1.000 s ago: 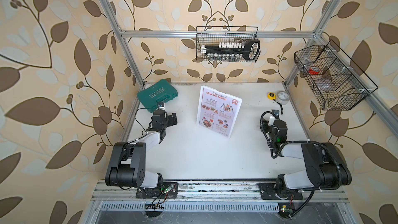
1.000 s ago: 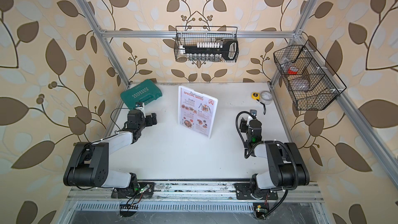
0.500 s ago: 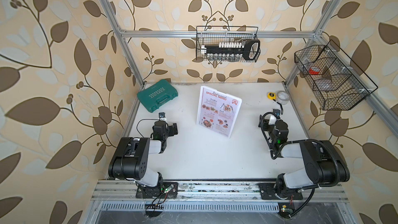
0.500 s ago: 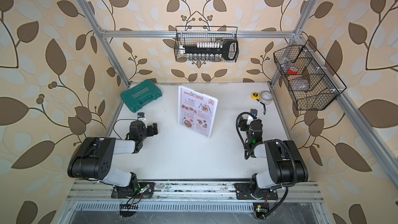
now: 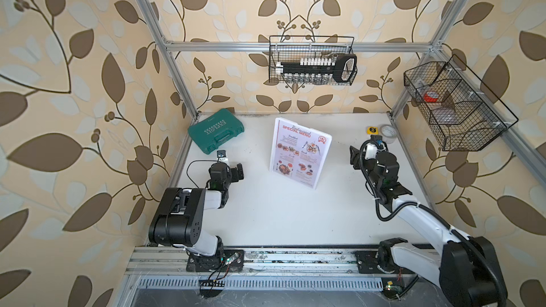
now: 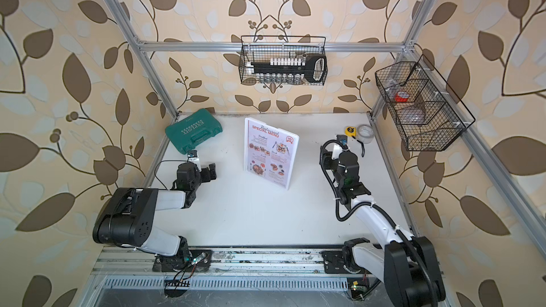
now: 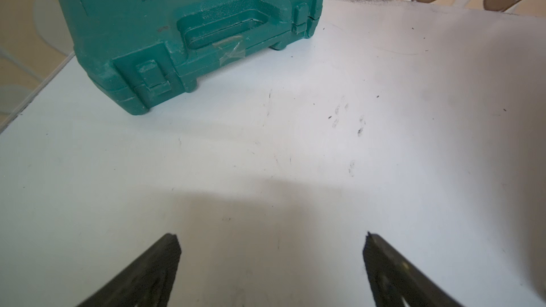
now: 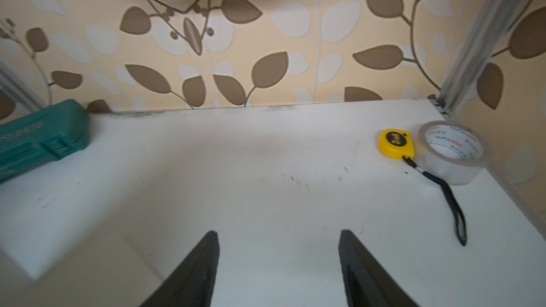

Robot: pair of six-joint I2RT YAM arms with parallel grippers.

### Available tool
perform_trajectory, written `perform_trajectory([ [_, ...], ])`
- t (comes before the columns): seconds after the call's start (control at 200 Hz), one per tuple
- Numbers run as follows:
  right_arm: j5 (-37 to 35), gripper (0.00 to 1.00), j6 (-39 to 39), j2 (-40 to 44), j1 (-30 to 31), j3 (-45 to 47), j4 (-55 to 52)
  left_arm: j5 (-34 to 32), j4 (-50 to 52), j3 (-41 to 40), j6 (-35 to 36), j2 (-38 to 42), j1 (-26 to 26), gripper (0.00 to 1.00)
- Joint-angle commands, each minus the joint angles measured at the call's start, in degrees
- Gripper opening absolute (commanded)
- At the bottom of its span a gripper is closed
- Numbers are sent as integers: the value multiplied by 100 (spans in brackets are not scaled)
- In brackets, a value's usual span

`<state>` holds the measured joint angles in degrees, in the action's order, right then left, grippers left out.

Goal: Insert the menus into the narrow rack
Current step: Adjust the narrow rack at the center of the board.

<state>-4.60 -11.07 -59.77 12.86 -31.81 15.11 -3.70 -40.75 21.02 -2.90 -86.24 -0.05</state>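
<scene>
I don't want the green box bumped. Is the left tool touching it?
Apart. In the left wrist view, a wide stretch of bare table lies between the open left tool and the green box.

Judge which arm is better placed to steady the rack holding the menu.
Left, marginally: the left pincer is open, empty, and level with the near corner of the rack across bare table. The right pincer, also open, sits farther from its base.
</scene>
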Motion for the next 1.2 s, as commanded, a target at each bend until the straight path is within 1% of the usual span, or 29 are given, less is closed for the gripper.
perform_trajectory([
  [0.0,631,66,-910,387,322,32,-2394,-150,-115,141,105,28,-50,99],
  [0.045,1025,66,-1159,534,445,65,-2648,-157,-124,133,105,37,-54,99],
  [0.125,1460,67,-1623,756,724,154,-2870,-168,-126,125,106,44,-56,99],
  [0.165,1616,67,-1807,823,881,211,-2794,-172,-139,121,109,49,-58,99],
  [0.225,1962,68,-2044,804,1106,381,-2303,-200,-160,109,116,54,-78,99],
  [0.325,2063,69,-2269,364,1536,445,-1670,-201,-161,106,118,55,-80,99],
  [0.395,1839,69,-2398,-5,1739,422,-1390,-201,-161,103,119,54,-78,99],
  [0.435,1821,70,-2494,-159,1736,480,-1043,-202,-162,106,117,54,-80,99],
  [0.495,1504,70,-2584,-387,1733,502,-712,-202,-161,105,118,50,-77,99],
  [0.625,905,70,-2416,-936,1618,264,-247,-199,-153,120,115,46,-82,99],
  [0.74,906,70,-2248,-1439,1332,27,115,-193,-150,116,114,37,-82,99],
  [0.875,813,70,-1984,-1830,1061,-219,309,-192,-144,129,114,28,-78,99],
  [0.97,936,70,-1851,-2076,902,-341,530,-193,-144,129,114,39,-78,99],
  [1.08,1116,70,-1706,-2436,788,-654,512,-197,-144,130,117,28,-77,99],
  [1.195,1202,69,-1603,-2424,717,-764,470,-193,-135,130,120,37,-76,99],
])
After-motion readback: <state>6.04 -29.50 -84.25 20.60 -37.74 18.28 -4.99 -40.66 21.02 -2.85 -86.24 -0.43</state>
